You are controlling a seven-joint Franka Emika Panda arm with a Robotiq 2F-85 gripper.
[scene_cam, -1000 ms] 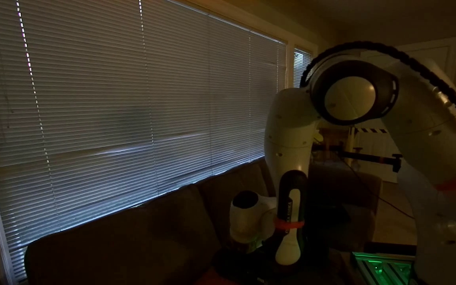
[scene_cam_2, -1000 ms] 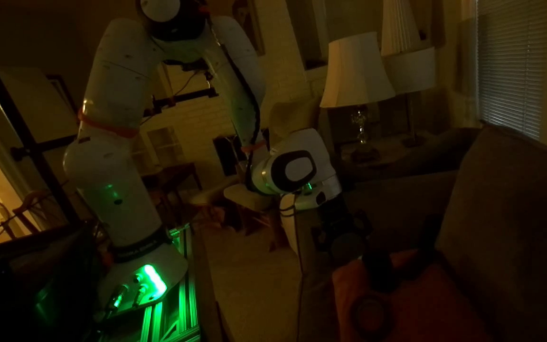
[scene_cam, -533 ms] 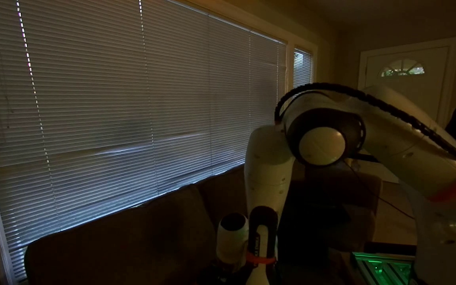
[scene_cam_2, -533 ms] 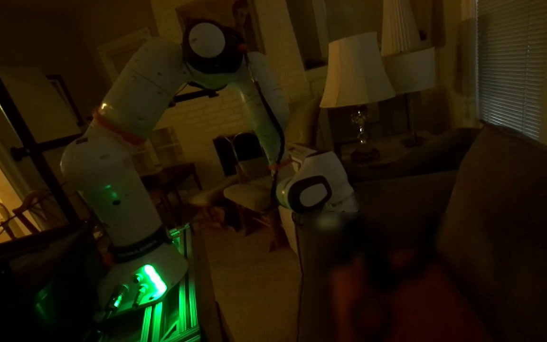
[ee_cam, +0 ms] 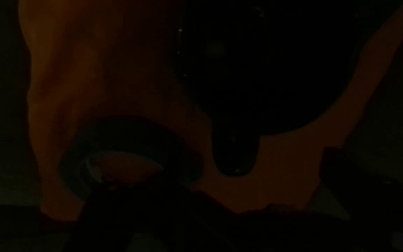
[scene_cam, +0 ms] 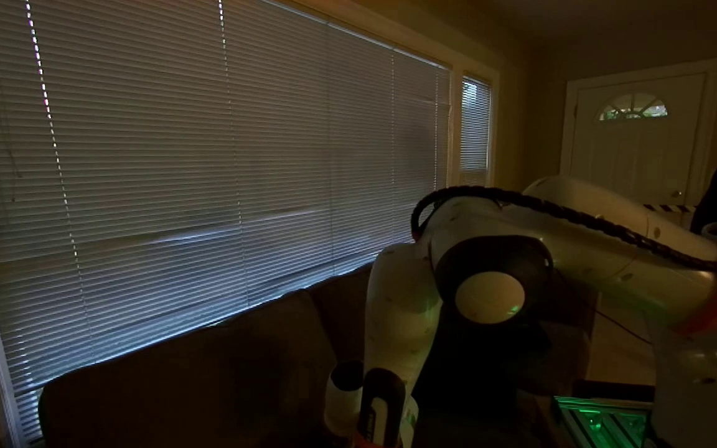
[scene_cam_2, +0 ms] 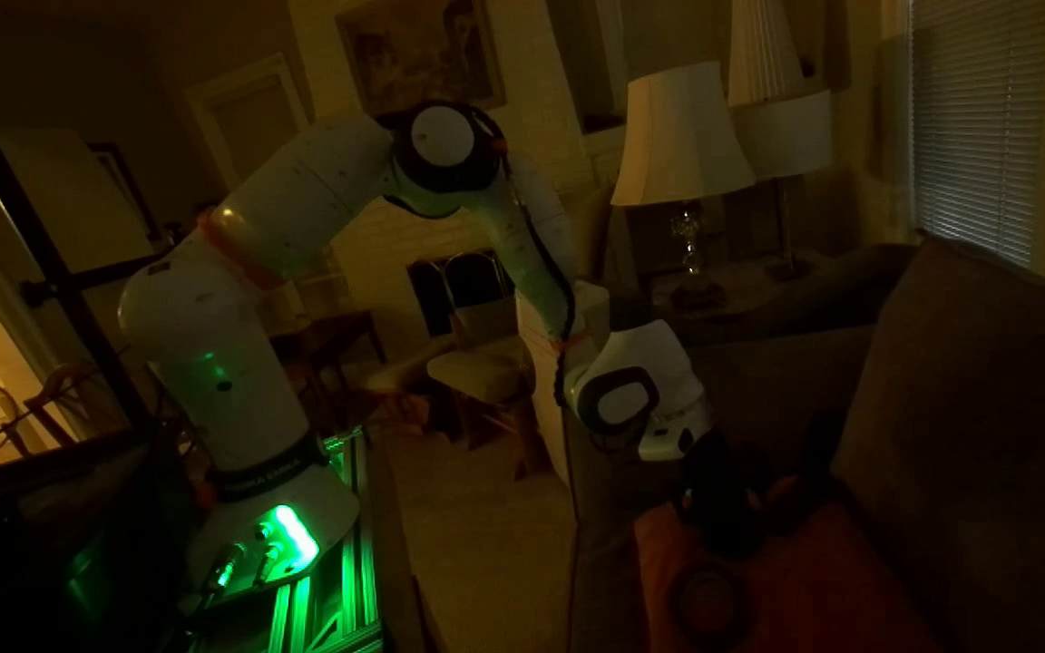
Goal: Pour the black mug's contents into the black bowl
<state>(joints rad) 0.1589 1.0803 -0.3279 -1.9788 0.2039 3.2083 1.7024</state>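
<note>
The views are very dark. The black mug (ee_cam: 268,70) stands on an orange cloth, a large round dark shape at the top of the wrist view, its handle (ee_cam: 235,154) pointing toward my gripper. My gripper (ee_cam: 254,171) is open, its fingers apart on either side of the handle's end and not closed on it. In an exterior view my gripper (scene_cam_2: 727,508) is low over the cloth at the mug, and the two merge into one dark shape. The black bowl cannot be made out for certain. In the exterior view with the window, the gripper is below the frame.
A dark ring-shaped thing (ee_cam: 117,136) lies on the orange cloth (scene_cam_2: 786,599) beside the mug, partly behind a finger. The cloth lies on a brown sofa, whose back cushion (scene_cam_2: 976,435) rises close by. Lamps (scene_cam_2: 681,136) stand behind.
My arm has come down and reached farther out over the sofa, bringing my gripper down to the mug. The ring-shaped thing and the cloth have not visibly moved.
</note>
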